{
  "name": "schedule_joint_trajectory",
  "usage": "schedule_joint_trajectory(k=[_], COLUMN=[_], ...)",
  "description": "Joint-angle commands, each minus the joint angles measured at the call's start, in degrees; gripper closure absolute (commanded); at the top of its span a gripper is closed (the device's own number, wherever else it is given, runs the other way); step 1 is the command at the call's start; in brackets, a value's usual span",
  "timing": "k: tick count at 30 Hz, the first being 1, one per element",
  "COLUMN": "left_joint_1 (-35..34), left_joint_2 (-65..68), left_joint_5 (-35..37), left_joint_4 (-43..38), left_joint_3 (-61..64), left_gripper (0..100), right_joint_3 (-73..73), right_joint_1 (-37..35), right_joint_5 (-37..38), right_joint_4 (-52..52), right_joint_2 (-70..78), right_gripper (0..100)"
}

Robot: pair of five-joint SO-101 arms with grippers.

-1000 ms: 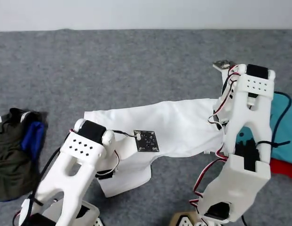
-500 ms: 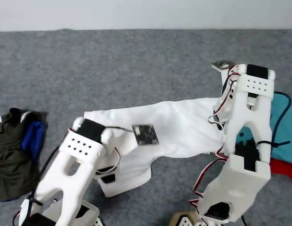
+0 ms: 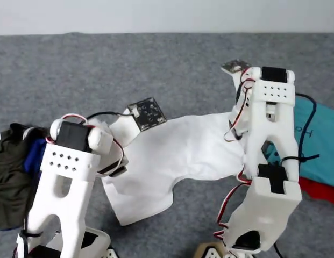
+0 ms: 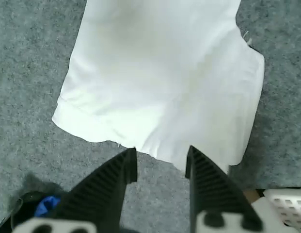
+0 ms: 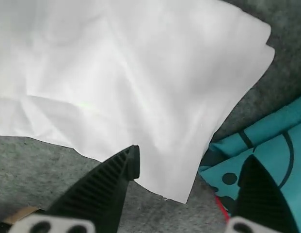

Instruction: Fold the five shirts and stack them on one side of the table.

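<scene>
White shirt [image 3: 177, 156] on grey carpet [image 3: 156, 70]

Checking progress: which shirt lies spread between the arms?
The white shirt, spread mid-table; the teal shirt and dark green shirt sit at opposite sides.

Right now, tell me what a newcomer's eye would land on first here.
A white shirt lies rumpled across the middle of the grey table. Both grippers hang open over its edges: the left gripper at one hem, the right gripper beside a teal shirt. A dark green garment sits bunched on the left arm's side.
</scene>
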Motion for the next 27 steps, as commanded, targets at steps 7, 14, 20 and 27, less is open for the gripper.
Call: schedule_joint_trajectory(k=[7, 14, 20, 27], left_joint_1=[-0.62, -14.15, -34.99, -55.56], left_joint_2=[-6.68, -6.33, -6.33, -6.33], left_joint_5=[0.35, 3.52, 4.13, 4.13], left_joint_4=[1.58, -3.60, -11.08, -20.66], left_joint_3=[-1.36, -1.63, -1.27, 4.18], left_gripper=[83, 86, 99, 99], right_joint_3=[-2.99, -2.90, -2.73, -0.53], right_joint_1=[-0.75, -7.78, -12.44, -21.49], right_joint_5=[-2.20, -2.11, -0.88, 8.26], right_joint_4=[0.22, 4.62, 4.97, 5.14], right_joint_2=[-4.26, -4.18, -4.35, -5.41], right_gripper=[67.4, 67.5, 83.3, 91.0])
